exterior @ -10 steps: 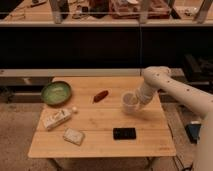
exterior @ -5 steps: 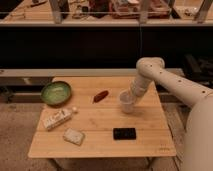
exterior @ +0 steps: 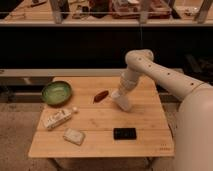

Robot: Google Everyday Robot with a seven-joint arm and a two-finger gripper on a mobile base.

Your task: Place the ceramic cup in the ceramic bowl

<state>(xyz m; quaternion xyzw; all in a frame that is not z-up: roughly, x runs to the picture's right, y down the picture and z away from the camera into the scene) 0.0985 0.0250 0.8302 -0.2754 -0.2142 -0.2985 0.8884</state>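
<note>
Your gripper (exterior: 120, 97) pinches the tilted cup (exterior: 124, 104) just right of a red object (exterior: 101, 96). The bowl (exterior: 55, 93) sits well apart, far left.

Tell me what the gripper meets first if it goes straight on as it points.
The gripper, over mid-table holding the ceramic cup, points down; its cup would likely touch bare wooden table first.

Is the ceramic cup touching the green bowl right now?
Apart. The camera view shows the ceramic cup, tilted in the gripper over the table, with bare wood and a red item between it and the ceramic bowl.
</note>
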